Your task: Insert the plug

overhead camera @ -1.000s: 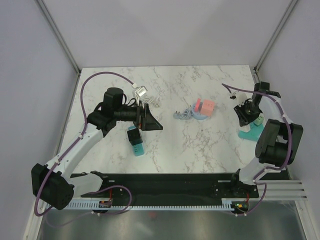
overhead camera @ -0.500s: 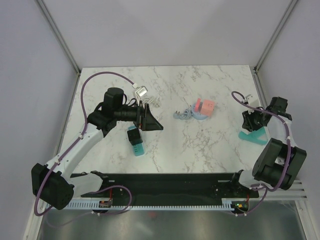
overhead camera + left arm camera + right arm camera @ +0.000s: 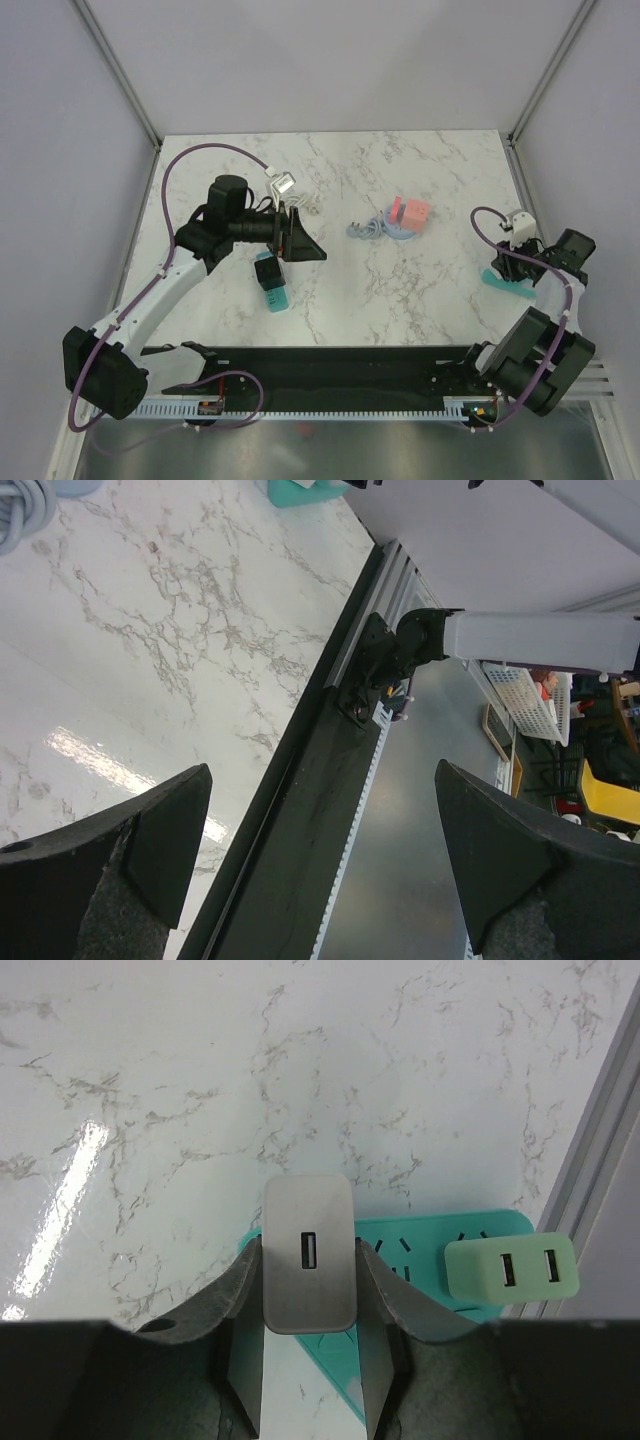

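Observation:
In the right wrist view my right gripper [image 3: 308, 1305] is shut on a grey-white USB charger plug [image 3: 308, 1253] and holds it over the left end of a teal power strip [image 3: 430, 1245]. A pale green two-port plug [image 3: 511, 1272] sits in the strip to the right. From above, the right gripper [image 3: 513, 264] is at the table's right edge over the strip [image 3: 508, 284], and the held plug is hidden. My left gripper [image 3: 302, 246] is open and empty, pointing right above the table's left half; its fingertips [image 3: 165, 825] frame the near rail.
A teal and black block [image 3: 271, 283] lies under the left gripper. A pink block [image 3: 410, 212] with a coiled grey-blue cable [image 3: 370, 230] lies at the centre back. The metal frame rail [image 3: 600, 1130] runs just right of the strip.
The right arm has swung outward and its gripper has moved toward the near right, from behind the strip to over it. The left arm has not moved.

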`<action>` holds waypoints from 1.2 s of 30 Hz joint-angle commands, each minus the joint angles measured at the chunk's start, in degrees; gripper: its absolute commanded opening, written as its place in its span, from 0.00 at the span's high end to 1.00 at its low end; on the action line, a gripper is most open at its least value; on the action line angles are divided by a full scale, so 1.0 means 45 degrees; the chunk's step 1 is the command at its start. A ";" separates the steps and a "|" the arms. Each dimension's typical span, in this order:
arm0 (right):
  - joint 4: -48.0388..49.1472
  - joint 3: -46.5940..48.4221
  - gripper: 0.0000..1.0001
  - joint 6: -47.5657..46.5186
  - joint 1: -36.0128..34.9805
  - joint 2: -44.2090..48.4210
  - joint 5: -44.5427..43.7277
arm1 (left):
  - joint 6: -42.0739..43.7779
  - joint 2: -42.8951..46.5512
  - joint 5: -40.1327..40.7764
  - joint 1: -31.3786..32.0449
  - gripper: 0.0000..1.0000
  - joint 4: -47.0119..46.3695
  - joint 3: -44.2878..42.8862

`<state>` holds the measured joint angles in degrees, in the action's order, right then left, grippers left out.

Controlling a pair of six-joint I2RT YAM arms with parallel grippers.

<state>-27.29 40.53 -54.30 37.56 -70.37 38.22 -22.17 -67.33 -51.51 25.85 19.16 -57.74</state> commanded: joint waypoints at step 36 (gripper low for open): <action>0.2080 -0.2249 0.86 0.0934 0.1106 -0.1687 0.0023 | 0.0494 0.0119 -0.0059 0.0038 0.00 -0.0253 -0.0158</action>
<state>-11.57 34.59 -47.09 42.74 -73.03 46.54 -22.17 -67.33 -51.20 25.85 19.18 -57.74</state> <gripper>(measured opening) 0.406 0.994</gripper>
